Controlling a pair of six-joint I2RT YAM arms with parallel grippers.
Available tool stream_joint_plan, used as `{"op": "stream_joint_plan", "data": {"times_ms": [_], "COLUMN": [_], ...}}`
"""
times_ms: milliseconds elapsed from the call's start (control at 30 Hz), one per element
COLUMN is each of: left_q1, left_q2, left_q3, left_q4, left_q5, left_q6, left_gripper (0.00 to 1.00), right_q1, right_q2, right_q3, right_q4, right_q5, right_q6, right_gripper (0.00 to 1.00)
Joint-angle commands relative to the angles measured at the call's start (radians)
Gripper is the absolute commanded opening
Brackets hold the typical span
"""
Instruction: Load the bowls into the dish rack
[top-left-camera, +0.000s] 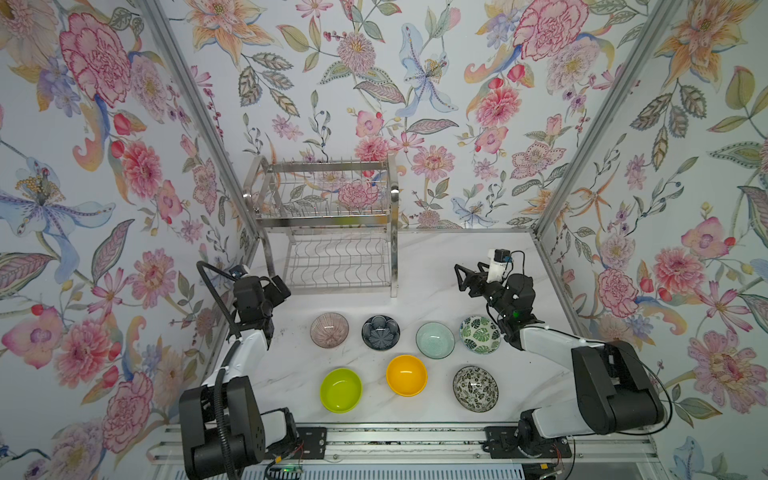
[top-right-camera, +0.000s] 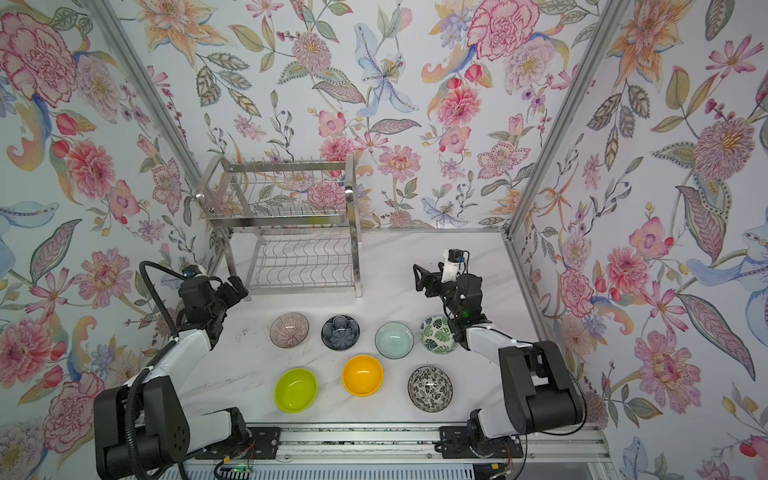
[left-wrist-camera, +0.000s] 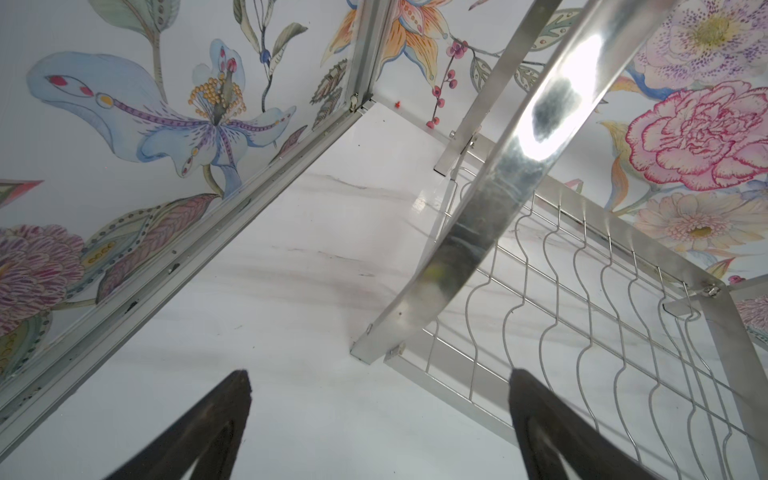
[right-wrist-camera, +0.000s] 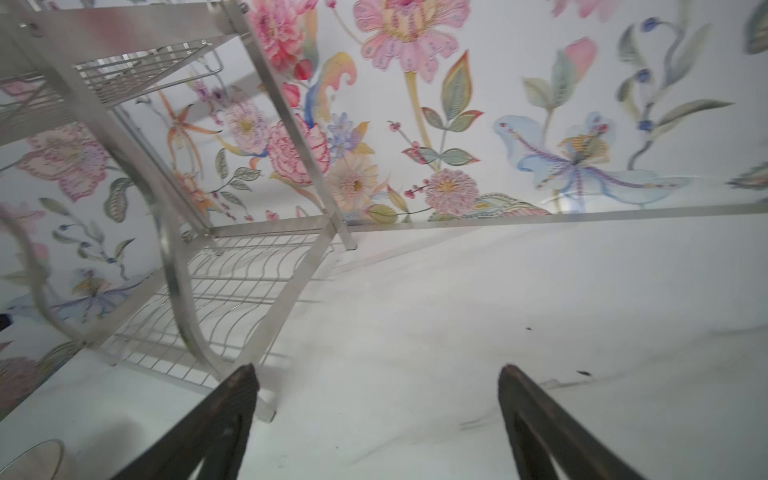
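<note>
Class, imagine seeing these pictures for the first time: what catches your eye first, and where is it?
The loud floral wallpaper covers every visible wall. On the white table, seven bowls sit in two rows, the orange-yellow bowl and lime green bowl brightest in the front row. Behind them, the shiny dish rack stands empty at the back left.

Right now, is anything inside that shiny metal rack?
Nothing shows on either shelf of the dish rack; table and wallpaper show through its wires. In both top views the upper shelf covers the lower one's back.
</note>
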Motion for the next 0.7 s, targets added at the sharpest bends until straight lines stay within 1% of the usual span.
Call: {"op": "stream_joint_plan", "data": {"times_ms": [0, 67, 133, 200, 367, 433, 667], "left_q1": [0.004, 0.003, 0.000, -0.011, -0.051, -0.066, -0.096], "left_q2": [0.014, 0.018, 0.021, 0.019, 0.021, 0.026, 0.019], "left_q3": [0.034, 0.037, 0.042, 0.046, 0.058, 0.069, 0.077], "left_q4": [-0.026, -0.027, -0.043, -0.057, -0.079, -0.095, -0.117], "left_q5": [0.074, 0.102, 0.118, 0.114, 0.110, 0.112, 0.114], "left_q6": [0.014, 0.023, 0.035, 0.057, 0.090, 0.108, 0.131], "left_gripper": [0.99, 0.99, 0.99, 0.99, 0.99, 0.99, 0.99], "right_q1": [0.048, 0.074, 0.100, 0.118, 0.149, 0.162, 0.190], "right_q2": [0.104, 0.162, 0.219, 0.266, 0.380, 0.414, 0.493], "right_q3": [0.091, 0.148, 0.197, 0.247, 0.370, 0.418, 0.522], "right_q4": [0.073, 0.077, 0.084, 0.084, 0.082, 0.054, -0.006], "right_q5": [-0.219, -0.270, -0.298, -0.317, -0.408, -0.417, -0.446], "right_q6": [0.015, 0.029, 0.036, 0.047, 0.085, 0.085, 0.084], "right_gripper": [0.88, 0.87, 0.86, 0.84, 0.80, 0.76, 0.72]}}
